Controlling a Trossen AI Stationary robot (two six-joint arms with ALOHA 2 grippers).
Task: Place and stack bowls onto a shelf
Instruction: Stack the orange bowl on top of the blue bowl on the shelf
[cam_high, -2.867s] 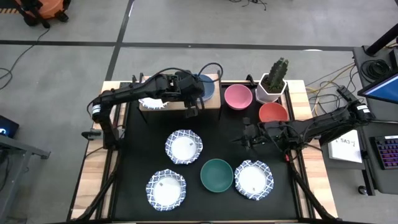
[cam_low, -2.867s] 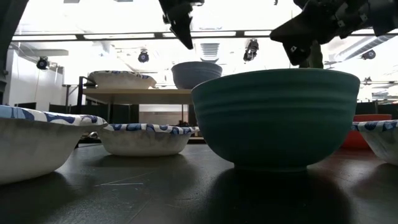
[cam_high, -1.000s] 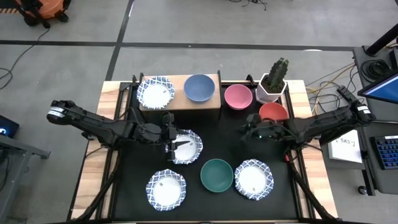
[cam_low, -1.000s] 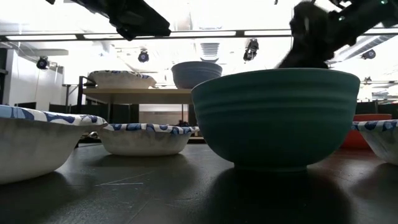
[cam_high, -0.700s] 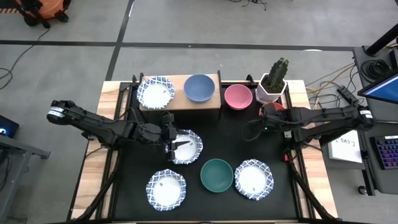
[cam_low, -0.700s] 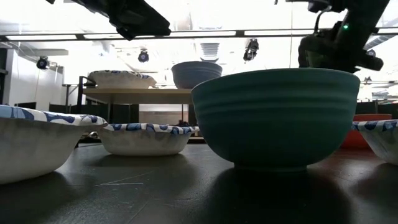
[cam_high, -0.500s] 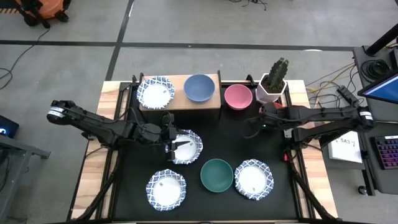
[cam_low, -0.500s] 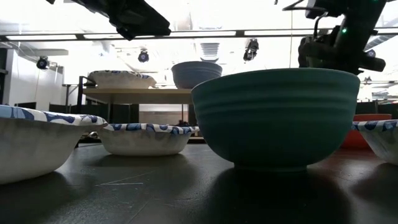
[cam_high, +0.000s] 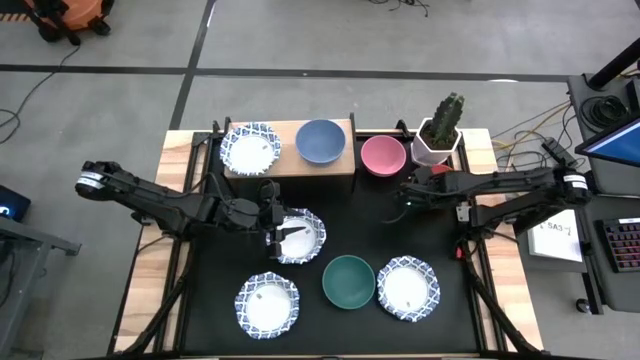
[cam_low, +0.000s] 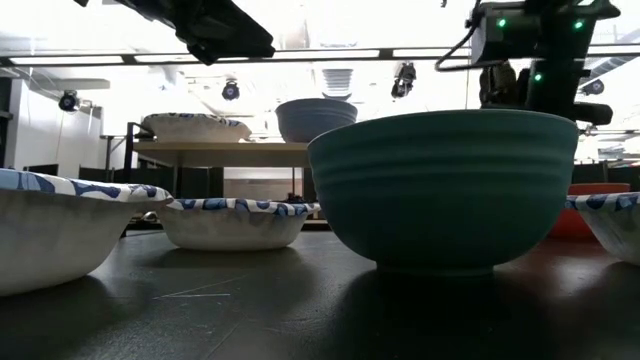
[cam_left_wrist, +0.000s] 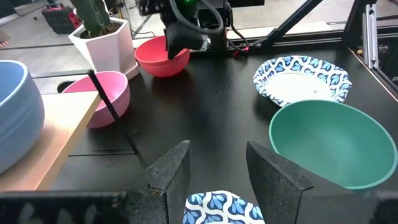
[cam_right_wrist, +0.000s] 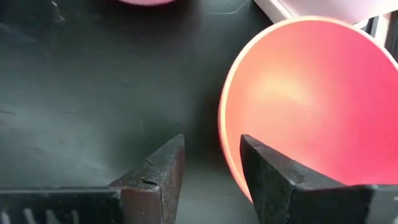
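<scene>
The light-wood shelf (cam_high: 290, 168) carries a blue-patterned bowl (cam_high: 251, 148) and a grey-blue bowl (cam_high: 320, 141). On the black mat stand a pink bowl (cam_high: 383, 155), a red bowl (cam_right_wrist: 311, 106), a dark green bowl (cam_high: 348, 281) and three patterned bowls (cam_high: 300, 236) (cam_high: 267, 304) (cam_high: 407, 288). My left gripper (cam_left_wrist: 217, 171) hangs open above the left rim of the middle patterned bowl (cam_left_wrist: 221, 208). My right gripper (cam_right_wrist: 211, 165) points steeply down, open, with its fingers on either side of the red bowl's rim (cam_right_wrist: 222, 134). My right arm hides most of the red bowl in the high view.
A white pot with a cactus (cam_high: 438, 132) stands at the back right, right behind the red bowl. The mat's middle (cam_high: 360, 215) between the two grippers is bare. The shelf's right half (cam_high: 345, 165) carries the grey-blue bowl.
My right gripper has swung toward the table's far edge, to above the red bowl, and has tipped from nearly level to steeply down. Its arm now covers the red bowl in the high view. No bowl has moved.
</scene>
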